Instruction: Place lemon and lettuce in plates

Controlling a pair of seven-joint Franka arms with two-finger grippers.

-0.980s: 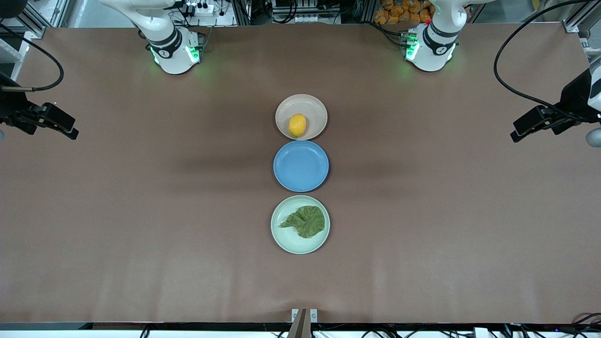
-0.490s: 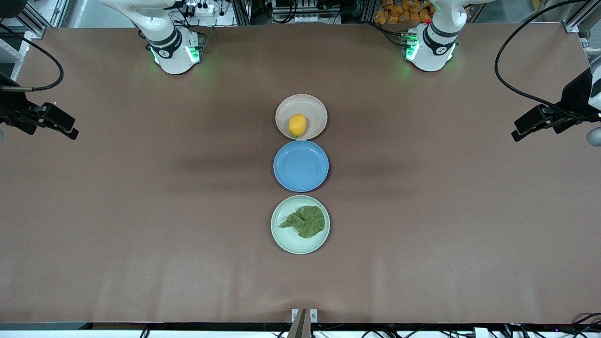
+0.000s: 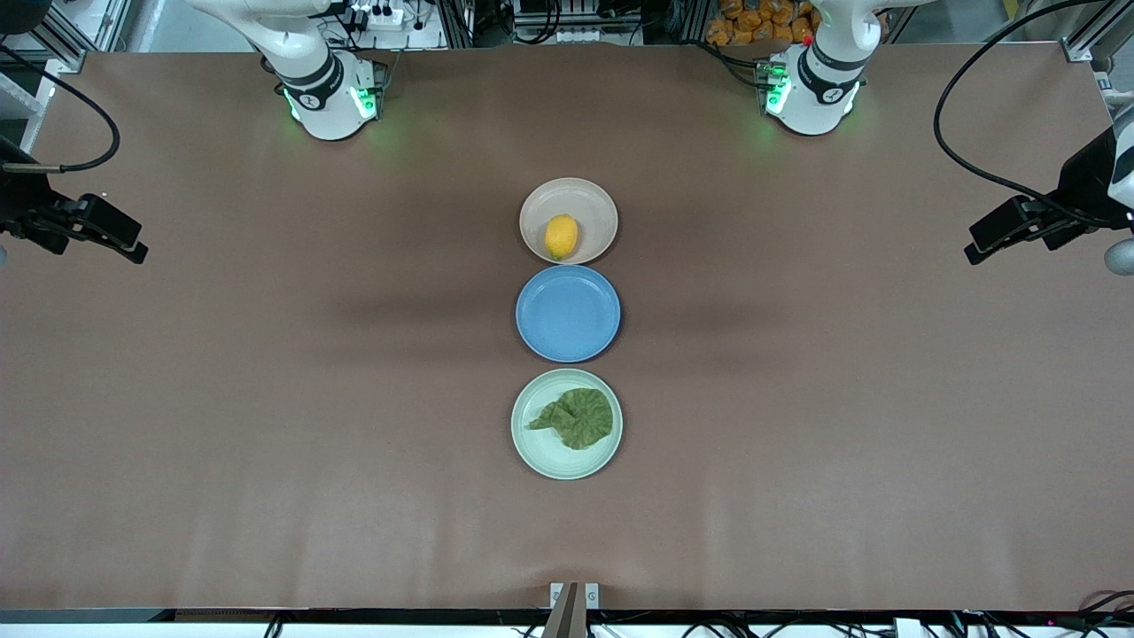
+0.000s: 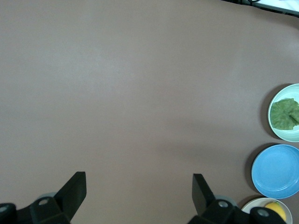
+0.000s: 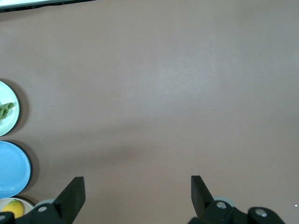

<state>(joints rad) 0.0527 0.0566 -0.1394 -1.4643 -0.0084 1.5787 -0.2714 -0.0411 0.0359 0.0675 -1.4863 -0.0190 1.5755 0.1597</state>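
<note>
Taking the round blue plate (image 3: 568, 313) as landmark, the flat crinkled dull-green lettuce (image 3: 577, 417) lay in the pale mint-green plate (image 3: 540, 456) just nearer the front camera, stem end toward the right arm's end, and the small oval yellow lemon (image 3: 561, 237) lay in the pale beige-pink plate (image 3: 592, 206) just farther. Both grippers, left (image 4: 139, 196) and right (image 5: 138, 196), hung with fingers wide and empty over bare brown table (image 3: 266, 399) at their own ends, well apart from the blue plate and about equally distant, so neither arm seemed better placed and the task looked done.

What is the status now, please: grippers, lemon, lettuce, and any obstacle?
Left gripper and right gripper open, waiting over bare table ends. Lemon in beige plate, lettuce in green plate. Nothing in the way.
</note>
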